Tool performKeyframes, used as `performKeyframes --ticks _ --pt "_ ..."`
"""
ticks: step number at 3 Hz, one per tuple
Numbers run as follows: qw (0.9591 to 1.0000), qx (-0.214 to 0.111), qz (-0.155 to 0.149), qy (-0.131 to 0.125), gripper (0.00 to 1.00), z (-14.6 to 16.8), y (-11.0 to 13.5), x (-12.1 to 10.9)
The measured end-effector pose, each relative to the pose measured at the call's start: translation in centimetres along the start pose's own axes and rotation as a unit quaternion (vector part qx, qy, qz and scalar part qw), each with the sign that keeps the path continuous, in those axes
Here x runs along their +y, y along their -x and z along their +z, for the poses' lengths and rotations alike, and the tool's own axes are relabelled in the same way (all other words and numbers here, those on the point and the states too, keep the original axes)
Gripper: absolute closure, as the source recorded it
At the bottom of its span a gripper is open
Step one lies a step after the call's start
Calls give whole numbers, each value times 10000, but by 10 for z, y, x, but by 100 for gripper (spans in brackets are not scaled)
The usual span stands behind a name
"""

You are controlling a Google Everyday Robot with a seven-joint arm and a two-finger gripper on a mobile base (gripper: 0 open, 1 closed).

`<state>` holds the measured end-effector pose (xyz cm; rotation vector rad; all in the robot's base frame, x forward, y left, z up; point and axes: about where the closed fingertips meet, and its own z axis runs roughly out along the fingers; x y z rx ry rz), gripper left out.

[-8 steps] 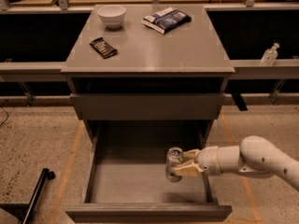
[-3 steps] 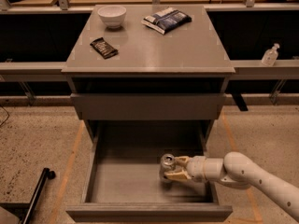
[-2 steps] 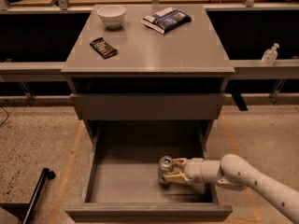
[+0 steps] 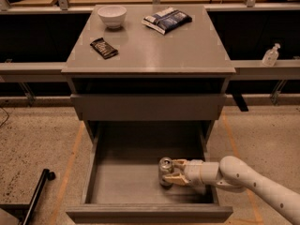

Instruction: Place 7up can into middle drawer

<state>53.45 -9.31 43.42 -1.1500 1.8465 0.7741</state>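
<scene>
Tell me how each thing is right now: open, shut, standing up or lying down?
middle drawer: pulled open.
upper drawer: shut.
7up can: upright inside the middle drawer.
gripper: low in that drawer, open at the 7up can.
white bowl: upright on the cabinet top.
chip bag: lying flat.
snack bar: lying flat.

7up can (image 4: pixel 165 167) upright in middle drawer (image 4: pixel 124 189) | claw (image 4: pixel 172 171) at its right
</scene>
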Motion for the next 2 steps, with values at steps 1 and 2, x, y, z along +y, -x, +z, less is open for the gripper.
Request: performKeyframes --ticks 1,2 --pt "10000 -4 -1 19 0 2 0 1" --pt "10000 -4 -1 20 0 2 0 1"
